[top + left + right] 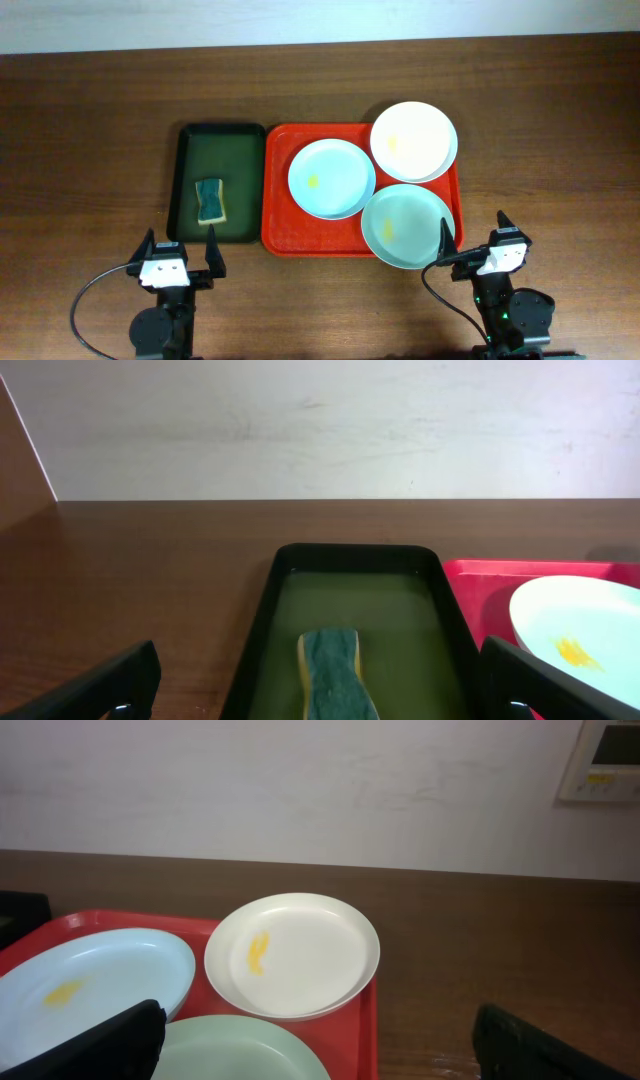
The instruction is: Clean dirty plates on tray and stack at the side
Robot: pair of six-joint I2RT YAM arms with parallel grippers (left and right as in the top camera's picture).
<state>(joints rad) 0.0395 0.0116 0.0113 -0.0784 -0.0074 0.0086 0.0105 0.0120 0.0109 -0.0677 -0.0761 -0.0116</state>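
Three plates lie on the red tray point(282, 228). The white plate point(413, 141) is at the far right, with a yellow smear; it also shows in the right wrist view point(295, 953). The pale blue plate point(331, 178) is at the middle, with a yellow smear, and shows in the left wrist view point(585, 635). The pale green plate point(407, 226) is at the near right, overhanging the tray's rim. My left gripper point(178, 256) is open and empty, near the dark green tray. My right gripper point(478, 243) is open and empty, just right of the green plate.
A dark green tray point(188, 180) stands left of the red tray and holds a green and yellow sponge point(209, 200), also seen in the left wrist view point(333, 675). Bare wooden table lies all round. A pale wall runs behind the table's far edge.
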